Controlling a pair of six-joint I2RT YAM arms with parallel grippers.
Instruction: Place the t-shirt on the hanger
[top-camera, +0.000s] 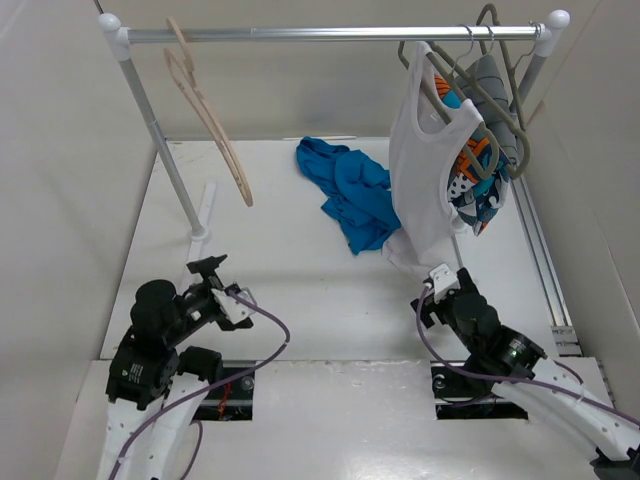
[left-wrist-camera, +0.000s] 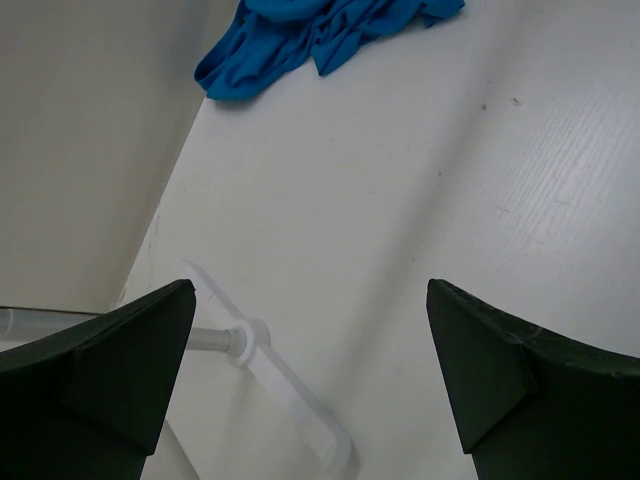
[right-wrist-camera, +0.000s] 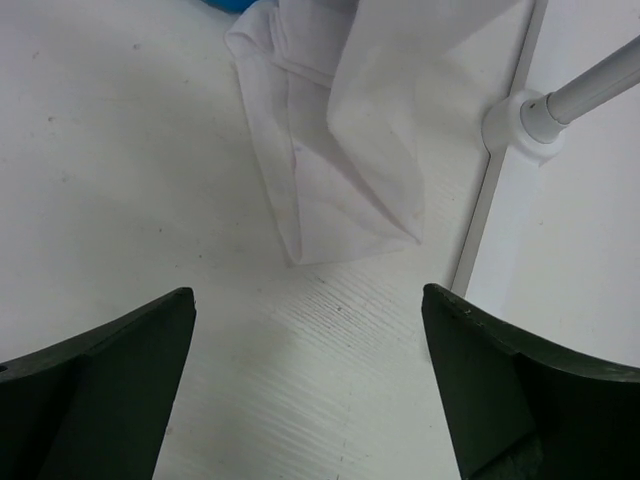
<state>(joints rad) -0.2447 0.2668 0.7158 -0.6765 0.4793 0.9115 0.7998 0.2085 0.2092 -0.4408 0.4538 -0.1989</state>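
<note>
Top external view: the bright blue t-shirt lies in a crumpled heap on the white table, toward the back and near the middle. The beige hanger hangs by its hook on the silver rail, near the left end. It is tilted and has nothing on it. It is well apart from the t-shirt.

At the right end of the rail hang grey hangers. One holds a white tank top. Behind that is an orange-and-blue patterned garment. The bottom of the white tank top seems to rest on the table, just beside the t-shirt.

Both arms sit low at the near edge of the table. In the left wrist view, the left gripper has its two dark fingers wide apart and holds nothing. The t-shirt is far ahead of it, and the rack's white foot lies on the table below it.

In the right wrist view, the right gripper is spread wide too, and holds nothing. The white tank top's bottom edge lies just in front of it.
</note>
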